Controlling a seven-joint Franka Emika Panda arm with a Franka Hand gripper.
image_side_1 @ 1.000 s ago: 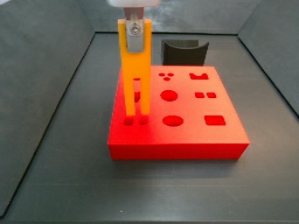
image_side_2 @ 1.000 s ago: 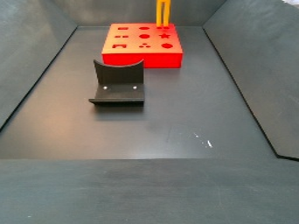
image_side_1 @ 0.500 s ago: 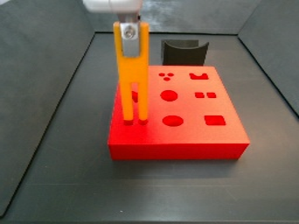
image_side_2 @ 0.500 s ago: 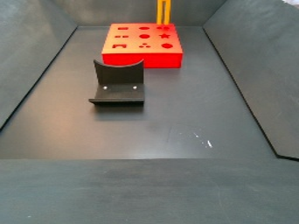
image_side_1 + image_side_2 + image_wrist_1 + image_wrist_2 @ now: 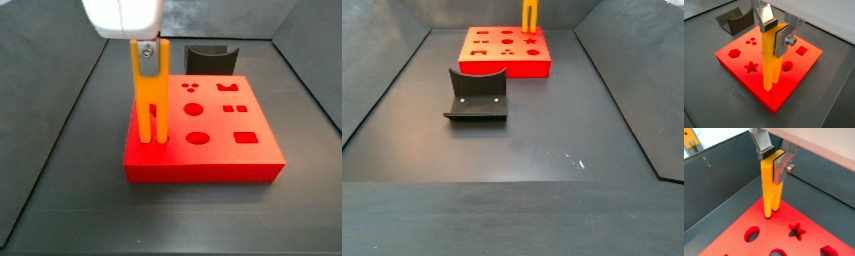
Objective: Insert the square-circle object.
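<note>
The square-circle object [image 5: 147,95], a long orange-yellow bar, stands upright with its two prongs in holes at one corner of the flat red block [image 5: 221,160]. It shows in both wrist views [image 5: 770,65] [image 5: 770,188] and in a side view [image 5: 531,15]. My gripper [image 5: 147,48] is shut on the bar's upper end, seen in both wrist views [image 5: 774,36] [image 5: 772,162]. The gripper is out of view in the side view that shows only the bar's lower part. The red block also shows in other views [image 5: 784,86] [image 5: 817,223] [image 5: 502,68].
The dark fixture [image 5: 476,95] stands on the grey floor in front of the block; it also shows behind the block [image 5: 210,58] and in a wrist view [image 5: 734,20]. The block has round [image 5: 198,139], square [image 5: 245,137] and star [image 5: 751,66] holes. Dark walls ring the bin.
My gripper has come down with the bar; the bar's top sits lower and its prongs are deeper in the red block. The block and fixture have not moved.
</note>
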